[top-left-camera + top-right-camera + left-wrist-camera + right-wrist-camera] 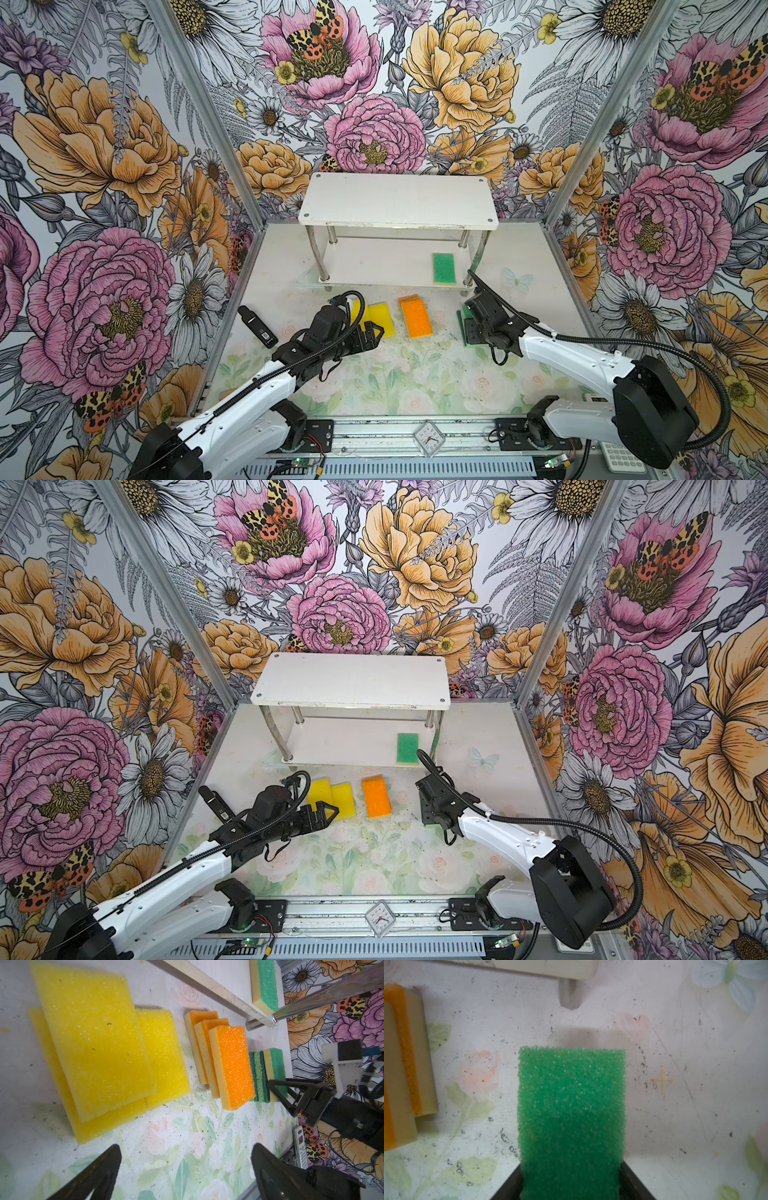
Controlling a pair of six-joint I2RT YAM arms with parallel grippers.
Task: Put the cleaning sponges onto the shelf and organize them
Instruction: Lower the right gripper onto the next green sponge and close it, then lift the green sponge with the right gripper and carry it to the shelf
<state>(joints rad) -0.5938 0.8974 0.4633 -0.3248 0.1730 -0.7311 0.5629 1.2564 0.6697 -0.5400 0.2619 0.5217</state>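
Left of the table's (374, 374) middle, your left gripper (186, 1151) hangs with fingers spread wide and empty, just short of the overlapping yellow sponges (380, 318). The fanned orange sponges (415, 318) lie beside them. A shelved green sponge (444, 268) rests at the right front corner of the shelf's (395, 199) lower board. In front of that corner, your right gripper (571, 1165) squeezes the top green sponge (571, 1105) of a small stack (257, 1076).
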